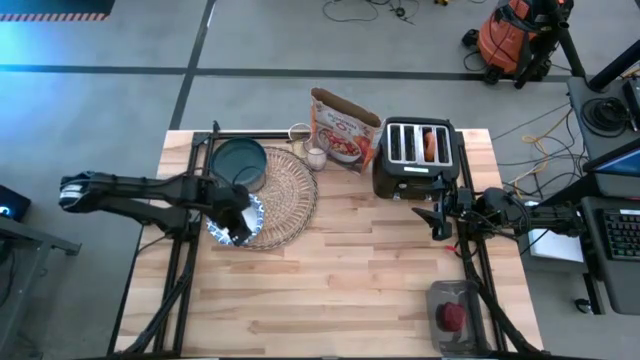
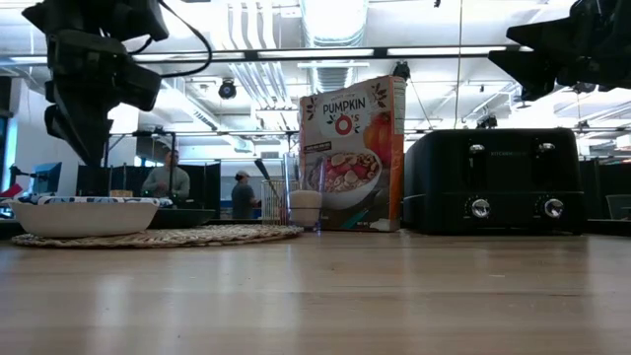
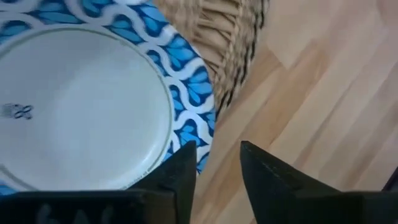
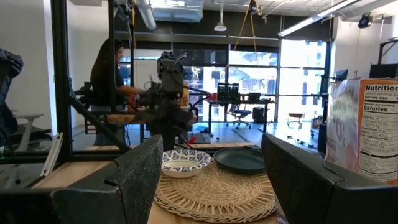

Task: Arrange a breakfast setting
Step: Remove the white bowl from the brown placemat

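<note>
Blue-and-white bowl (image 1: 236, 221) sits on the near-left edge of your woven placemat (image 1: 285, 195), white inside with a wavy blue rim.

You have one bowl, one dark teal plate (image 1: 239, 162), one small glass (image 1: 315, 157), one red fruit (image 1: 453, 316). The left gripper (image 3: 214, 171) hovers over the bowl's rim, fingers parted, grasping nothing. The right gripper (image 1: 436, 215) waits released beside the black toaster (image 1: 416, 155); a cereal box (image 1: 340, 128) stands at the desk's back.

Open left claw (image 3: 214, 165) above bowl (image 3: 81, 106)
</note>
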